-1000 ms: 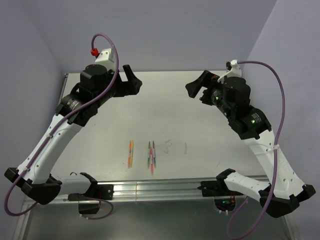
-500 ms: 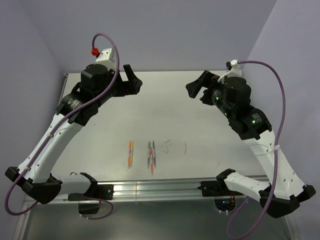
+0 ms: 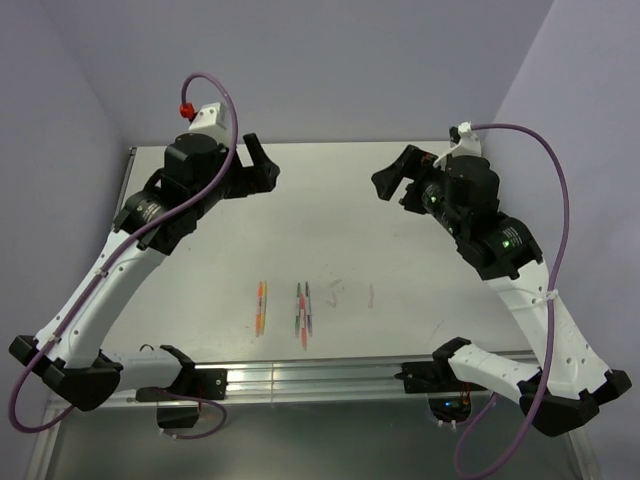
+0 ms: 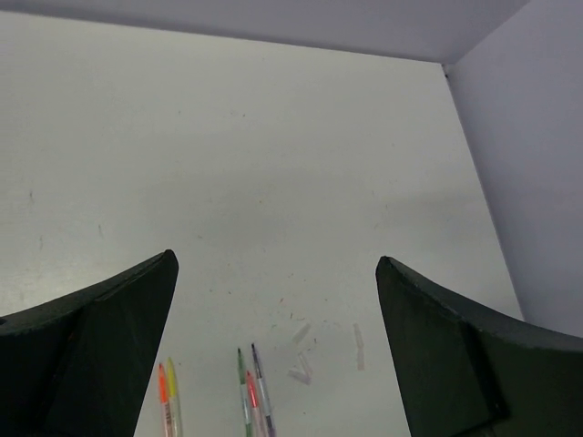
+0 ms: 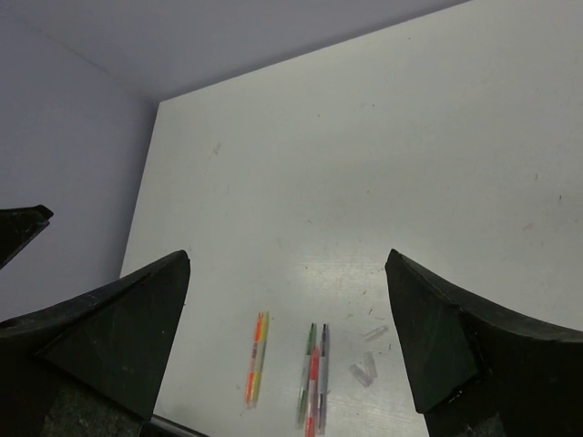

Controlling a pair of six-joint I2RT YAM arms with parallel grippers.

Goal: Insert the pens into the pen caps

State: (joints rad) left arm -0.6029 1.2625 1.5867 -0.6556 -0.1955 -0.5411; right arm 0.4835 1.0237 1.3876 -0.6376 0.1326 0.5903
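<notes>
Several thin pens lie near the table's front edge: an orange and yellow pair [image 3: 262, 306] and a green, red and grey group [image 3: 302, 312]. They show in the left wrist view [image 4: 168, 396] [image 4: 251, 391] and the right wrist view [image 5: 257, 369] [image 5: 313, 378]. Small clear pen caps [image 3: 337, 293] lie right of them, one more cap [image 3: 371, 295] further right; they also show in the left wrist view [image 4: 301, 371] and the right wrist view [image 5: 364, 369]. My left gripper [image 3: 262, 163] is open and empty, high over the far left. My right gripper [image 3: 392, 178] is open and empty, high over the far right.
The white table [image 3: 330, 220] is walled at the back and sides by lilac panels. A metal rail [image 3: 300, 378] runs along the near edge between the arm bases.
Both arms have shifted slightly; the left gripper drew back a little to the left. The pens and caps have not moved.
</notes>
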